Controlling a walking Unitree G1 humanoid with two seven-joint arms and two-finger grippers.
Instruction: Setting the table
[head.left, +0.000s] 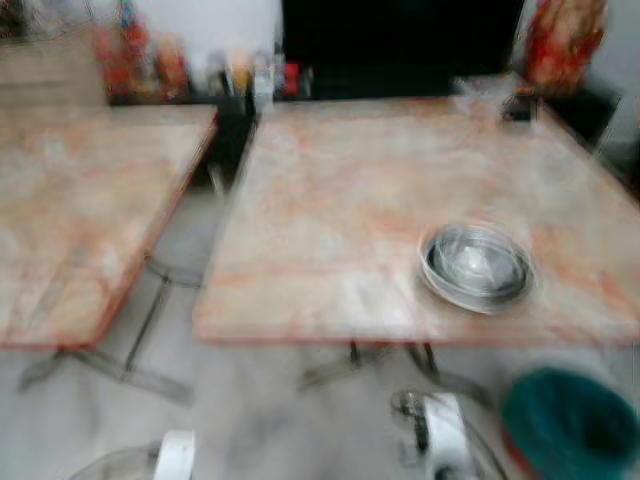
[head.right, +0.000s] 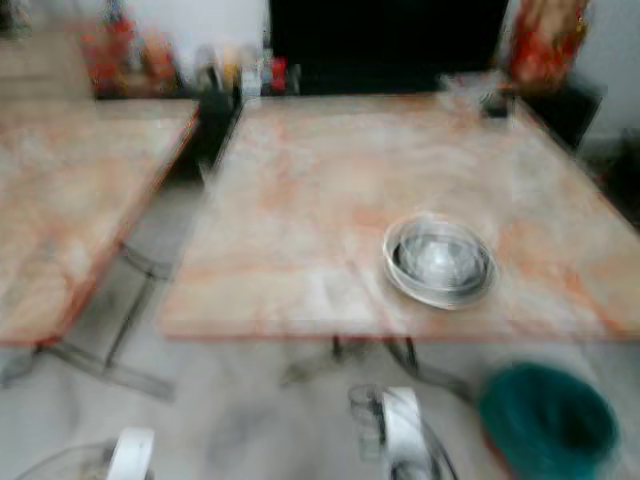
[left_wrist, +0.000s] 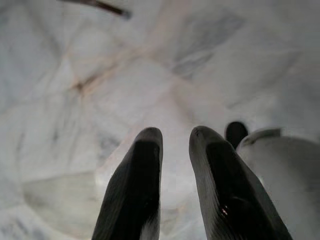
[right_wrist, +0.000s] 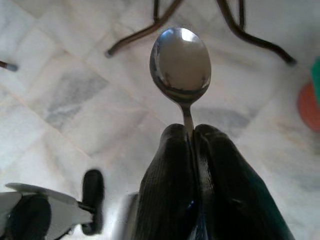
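Steel is what I hold in my right gripper (right_wrist: 192, 131): a spoon (right_wrist: 181, 60), with the two black fingers pressed together on its thin handle and the bowl of the spoon sticking out beyond the fingertips. Under it I see the pale marble floor (right_wrist: 65, 100) and the dark metal legs of a table, so I judge the right arm hangs low, below the level of the tabletop.

My left gripper (left_wrist: 175, 137) holds nothing. Its fingers stand a little apart with a narrow gap between them, and they point down at the same floor.

Before me is the marble table (head.left: 330, 210) with a pinkish pattern. On it, near the front edge and toward my right side, sits a metal bowl (head.left: 475, 265). The head views are blurred, so I cannot tell if something lies inside the bowl. At the far right corner of the table I see some small things, too unclear to name. A second table (head.left: 80, 210) stands to my left, and a green bin (head.left: 570, 420) is on the floor at my right.

As I judge it, the task is partly done: the bowl is placed, the spoon is not yet on the table. What is left is to lift the right arm and put the spoon beside the bowl.
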